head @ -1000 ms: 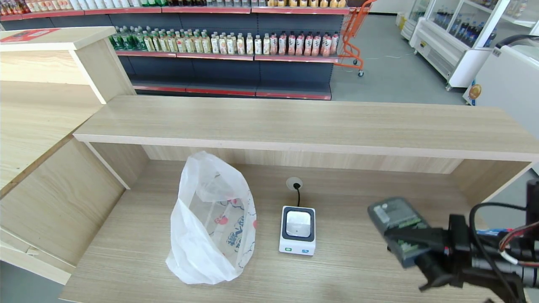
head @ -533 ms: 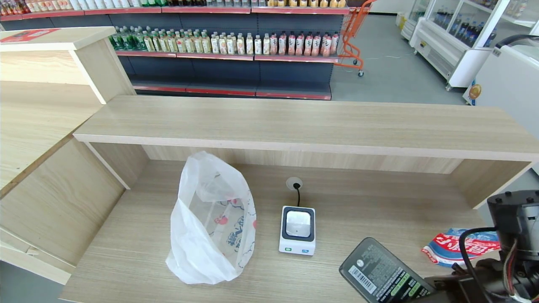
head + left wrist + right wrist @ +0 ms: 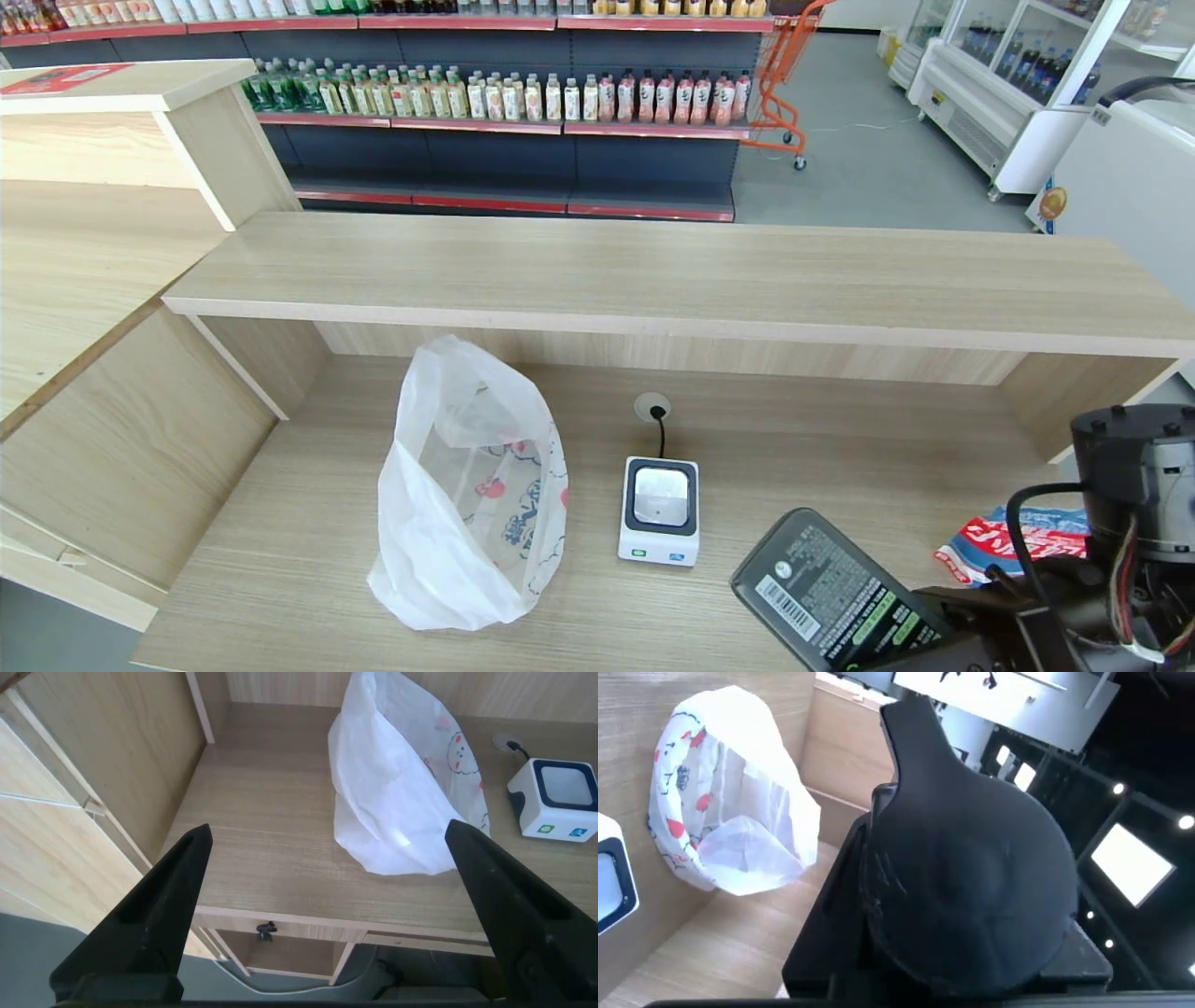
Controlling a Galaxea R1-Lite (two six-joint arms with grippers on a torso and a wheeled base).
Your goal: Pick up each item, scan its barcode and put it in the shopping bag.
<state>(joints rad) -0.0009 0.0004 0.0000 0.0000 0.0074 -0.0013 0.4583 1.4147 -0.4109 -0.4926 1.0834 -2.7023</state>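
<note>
A white plastic shopping bag (image 3: 471,495) stands open on the lower counter, left of the white barcode scanner (image 3: 659,509). My right gripper (image 3: 938,623) is shut on a flat black packet (image 3: 822,593), held above the counter's front edge to the right of the scanner, its barcode label facing up. The wrist view shows the packet's plain black side (image 3: 971,877) close up, with the bag (image 3: 729,812) and the scanner's corner (image 3: 612,891) beyond. My left gripper (image 3: 327,915) hangs open off the counter's front left, the bag (image 3: 402,784) and scanner (image 3: 554,798) ahead of it.
A red and blue snack packet (image 3: 1018,539) lies on the counter at the right, beside my right arm. A raised wooden ledge (image 3: 672,280) runs across the back of the counter, and a wooden side wall (image 3: 140,439) closes its left end. The scanner's cable (image 3: 660,429) runs to a hole behind it.
My right arm has swung the black packet toward the front edge, turning it so the barcode faces up, then shifted it slightly left toward the scanner. This uncovered the snack packet.
</note>
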